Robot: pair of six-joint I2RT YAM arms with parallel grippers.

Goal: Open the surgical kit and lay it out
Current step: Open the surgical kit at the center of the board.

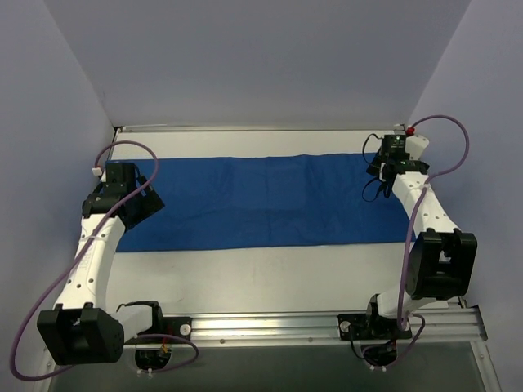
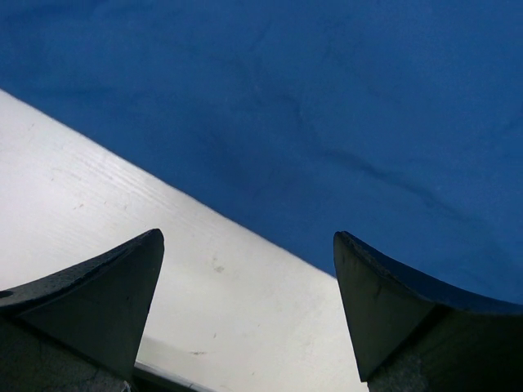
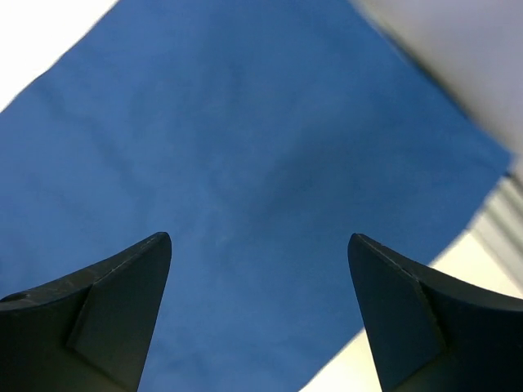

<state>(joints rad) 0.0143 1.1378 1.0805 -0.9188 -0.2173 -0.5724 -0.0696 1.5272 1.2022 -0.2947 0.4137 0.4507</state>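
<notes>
Two grippers hang with jaws spread wide and empty over the ends of the blue cloth wrap (image 1: 270,200), which lies flat as a long band across the white table (image 1: 270,273). At the left, the left gripper (image 2: 245,245) sits above the wrap's near edge, one fingertip over bare table and the other at the cloth's border; a descent here could catch that edge and drag it into a fold. Across the middle the wrap shows only faint creases, and nothing else of the kit appears in any view, so its whereabouts cannot be told. At the right, the right gripper (image 3: 257,245) hovers over the wrap's far right corner, close to the side wall (image 1: 490,122); a wide swing there risks striking the wall, and the cable loop (image 1: 445,139) could snag. Open room lies chiefly in the bare strip between the wrap's near edge and the front rail (image 1: 286,327); the far edge sits close to the table's back border.
</notes>
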